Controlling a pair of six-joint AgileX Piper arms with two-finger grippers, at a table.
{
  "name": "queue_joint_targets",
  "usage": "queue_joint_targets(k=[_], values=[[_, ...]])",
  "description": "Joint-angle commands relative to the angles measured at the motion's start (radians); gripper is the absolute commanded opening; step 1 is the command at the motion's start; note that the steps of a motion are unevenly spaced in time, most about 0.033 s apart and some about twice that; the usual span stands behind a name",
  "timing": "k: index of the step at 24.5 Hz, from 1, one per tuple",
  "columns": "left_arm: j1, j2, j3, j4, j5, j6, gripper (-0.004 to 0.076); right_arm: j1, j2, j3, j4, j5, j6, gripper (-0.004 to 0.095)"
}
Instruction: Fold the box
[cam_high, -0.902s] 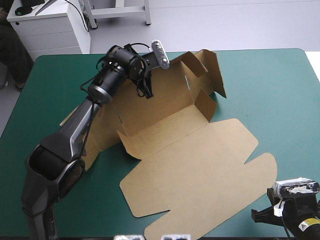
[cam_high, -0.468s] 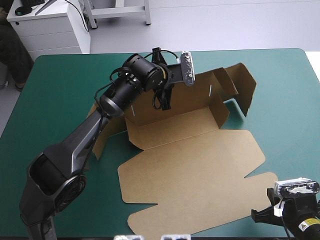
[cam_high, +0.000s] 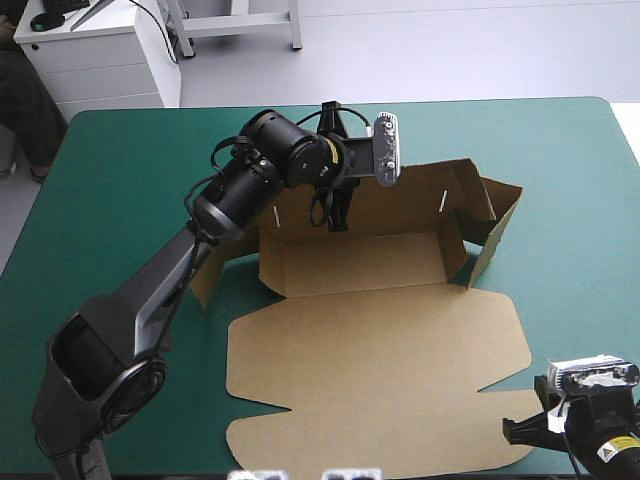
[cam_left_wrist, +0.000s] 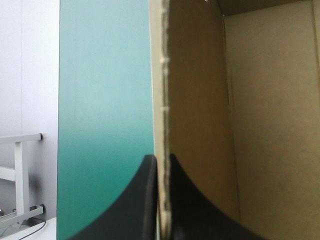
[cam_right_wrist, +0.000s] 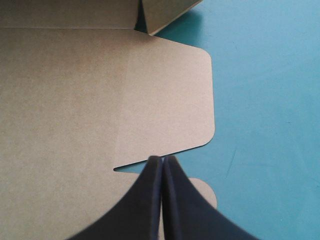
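The left gripper (cam_left_wrist: 161, 159) has its black fingers pinched all but together on the top edge of the box's (cam_high: 380, 370) raised far wall — the board runs up between them. The right gripper (cam_right_wrist: 163, 159) is closed to a point, empty, at the box's near right corner. The box sits on the teal-green cover (cam_high: 120, 180), its lid flat toward the robot.

The worktop (cam_high: 560, 170), a table under a teal-green cover with rounded far corners, carries a brown box (cam_high: 380, 360) of cut board. Its broad lid panel lies flat toward the near edge; beyond it, the far and side walls stand raised.
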Motion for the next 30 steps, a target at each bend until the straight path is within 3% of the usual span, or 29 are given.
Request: queue_joint_targets(k=[1,10,18,25,30], values=[[-0.023,-0.012,-0.017,0.103,-0.071,-0.073,-0.0008,0.002,0.011,-0.031,0.018,-0.078,-0.007,-0.0019],[-0.199,-0.001,0.113,0.584,-0.198,-0.352,-0.0008,0.002,0.036,-0.043,0.024,-0.089,-0.009,-0.0019],[-0.313,-0.001,0.258,0.927,-0.274,-0.685,-0.0008,0.002,0.206,-0.251,0.025,-0.109,0.02,-0.0019],[-0.371,-0.003,0.426,1.234,-0.268,-0.972,-0.0008,0.002,0.519,-0.54,0.076,-0.16,0.046,-0.0019],[-0.373,-0.003,0.428,1.236,-0.249,-0.998,-0.0008,0.002,0.758,-0.746,0.092,-0.196,0.039,-0.0019]])
